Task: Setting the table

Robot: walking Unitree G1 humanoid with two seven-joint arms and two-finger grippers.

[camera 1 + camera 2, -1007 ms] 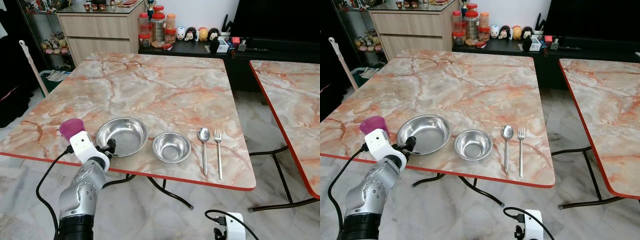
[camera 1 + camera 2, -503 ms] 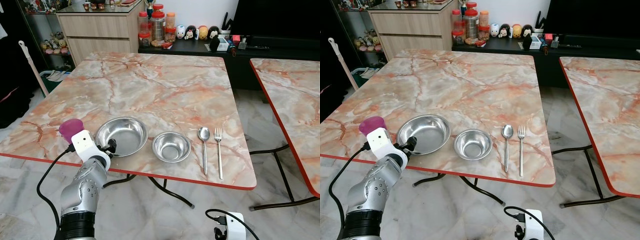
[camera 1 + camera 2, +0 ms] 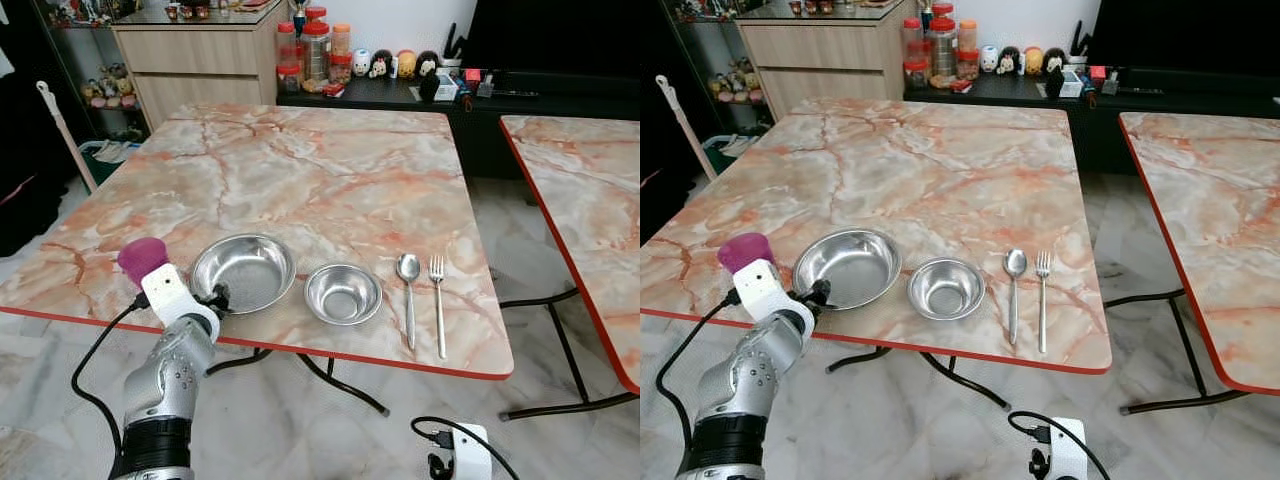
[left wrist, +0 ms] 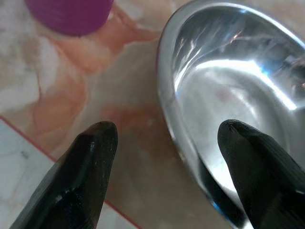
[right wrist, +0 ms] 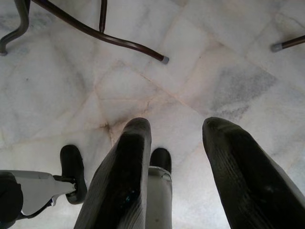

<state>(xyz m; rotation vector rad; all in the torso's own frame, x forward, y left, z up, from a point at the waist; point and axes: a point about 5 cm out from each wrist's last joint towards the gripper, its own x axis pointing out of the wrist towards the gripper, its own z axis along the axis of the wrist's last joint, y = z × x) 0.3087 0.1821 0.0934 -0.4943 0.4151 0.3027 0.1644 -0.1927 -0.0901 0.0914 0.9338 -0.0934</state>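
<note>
Taking the large steel bowl (image 3: 243, 271) as the landmark, a purple cup (image 3: 142, 258) stands just to its left near the red front edge of the marble surface (image 3: 320, 170), and the left end effector (image 3: 216, 298) sits at the bowl's near-left rim. In the left wrist view its two black fingers (image 4: 90, 157) are spread, one over bare marble outside the bowl and the other over the bowl's inner wall, so the rim lies between them but is not yet pinched. The step in hand looks like taking hold of this bowl by its rim. To do it well, the fingers should drop until the rim sits deep between them, then close squarely; thin polished steel is likely to slip or tip if only the lip is caught, and the bowl lies close enough to the edge that a shove could slide it off. To the bowl's right rest a smaller steel bowl (image 3: 343, 294), then a spoon (image 3: 408, 287) and a fork (image 3: 437, 293) side by side. The right end effector (image 5: 176, 167) hangs idle over the floor, fingers apart and holding nothing.
</note>
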